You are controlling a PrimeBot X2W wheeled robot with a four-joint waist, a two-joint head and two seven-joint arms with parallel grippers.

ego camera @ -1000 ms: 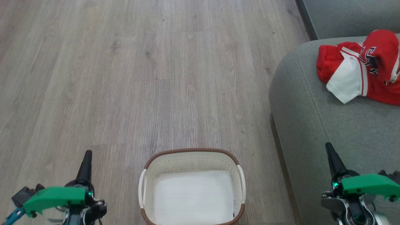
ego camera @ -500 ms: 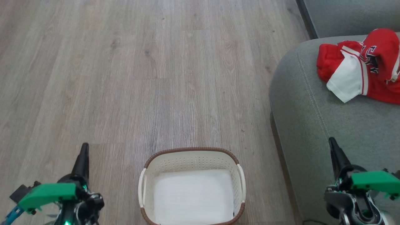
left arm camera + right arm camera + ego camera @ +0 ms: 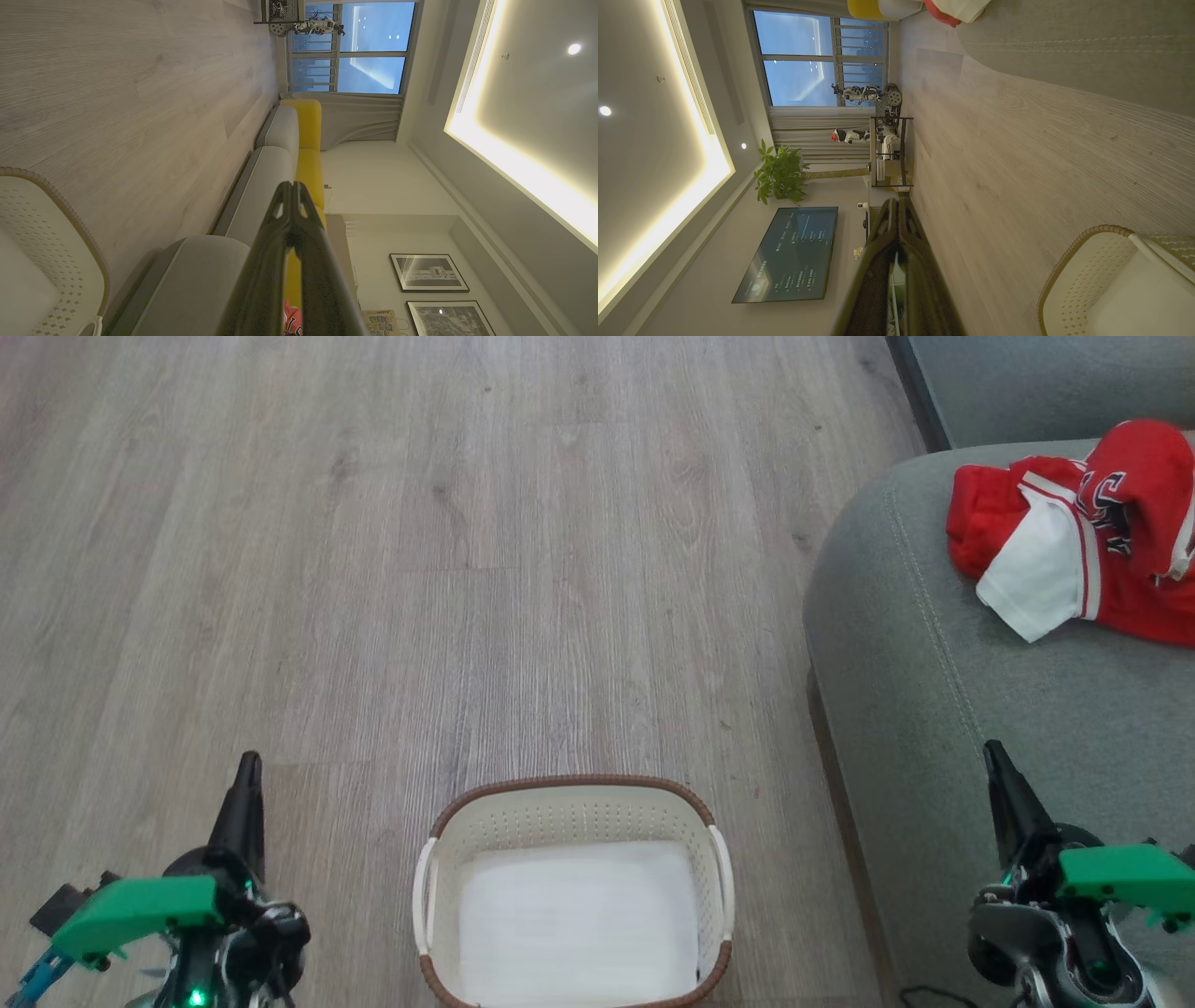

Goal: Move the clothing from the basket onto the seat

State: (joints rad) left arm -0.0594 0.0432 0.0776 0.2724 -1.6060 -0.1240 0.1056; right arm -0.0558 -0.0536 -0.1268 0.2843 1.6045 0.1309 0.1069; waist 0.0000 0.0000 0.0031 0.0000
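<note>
The basket [image 3: 571,782] on the floor [image 3: 467,569] held its flat white pad [image 3: 579,924], while the clothing [image 3: 1134,602] lay bunched on the seat [image 3: 934,728], well apart from it. The heap ran crosswise in the head view, one white sleeve [image 3: 1032,579] pointing toward the robot. The left gripper [image 3: 247,773] and right gripper [image 3: 996,763] each had fingers pressed together, gripping nothing.

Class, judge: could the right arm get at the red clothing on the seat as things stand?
Probably yes: the clothing lies uncovered on the seat, only bare cushion between it and the right gripper.
</note>
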